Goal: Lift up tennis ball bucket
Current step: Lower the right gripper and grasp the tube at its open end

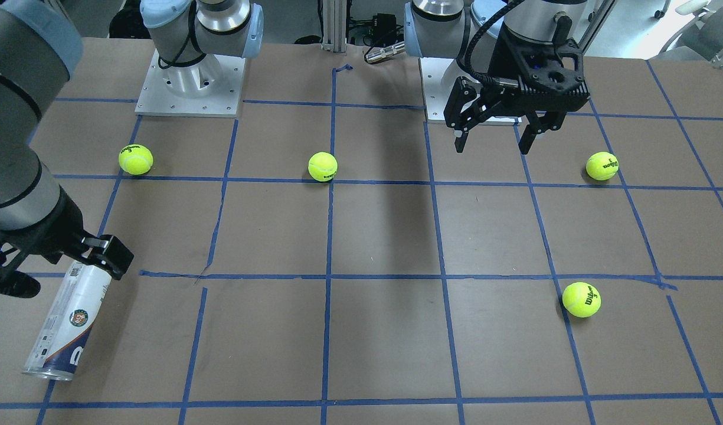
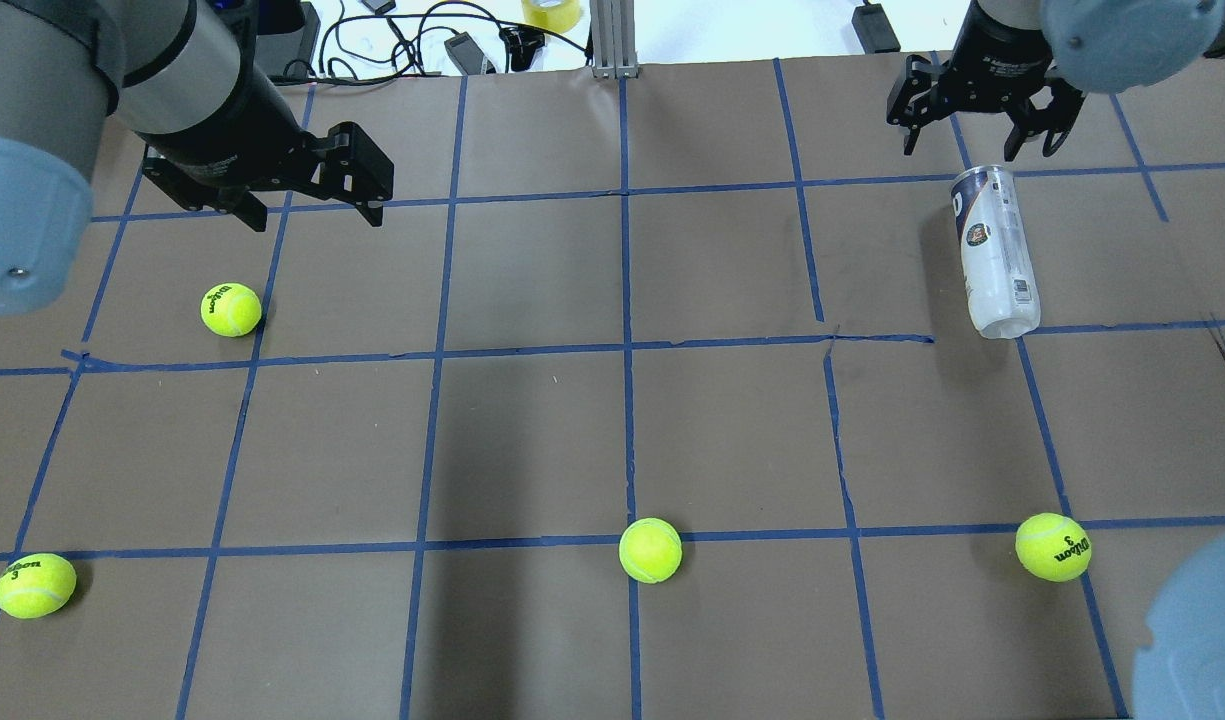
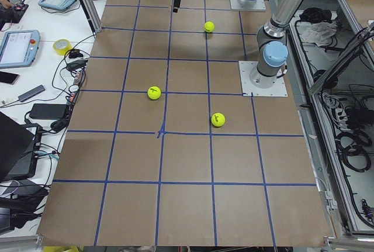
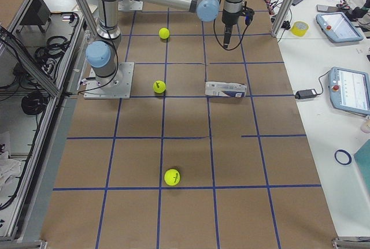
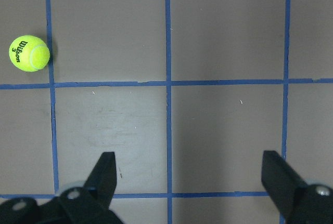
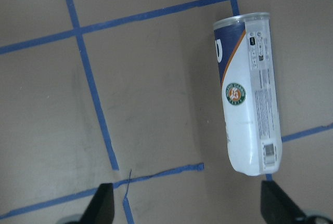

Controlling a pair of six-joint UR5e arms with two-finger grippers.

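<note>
The tennis ball bucket (image 2: 994, 250) lies flat on its side on the table (image 2: 732, 430), out on the robot's right and toward the far edge. Its white and navy label is turned up, the round logo plain to see, and its rounded end sits right on a strip of the blue tape (image 2: 627, 300) that grids the brown surface. The right gripper (image 2: 972, 150) hangs above the table by the bucket with its fingers spread wide, gripping nothing. In the right wrist view the whole bucket shows ahead of the fingertips, lined up nearer the one at that view's right, and neither finger touches it. Over on the other side, the left gripper (image 2: 315, 212) hovers above bare table, likewise splayed wide with nothing between its fingers. Four yellow-green balls are scattered about. The far-left ball (image 2: 231, 309) sits near the left gripper, just beside a tape line. The near-left ball (image 2: 35, 585) rests on the robot's left. The middle ball (image 2: 650, 550) sits on the centre line, close to the robot. The near-right ball (image 2: 1053, 547) lies on the robot's right, well apart from the bucket, its black print facing up.
</note>
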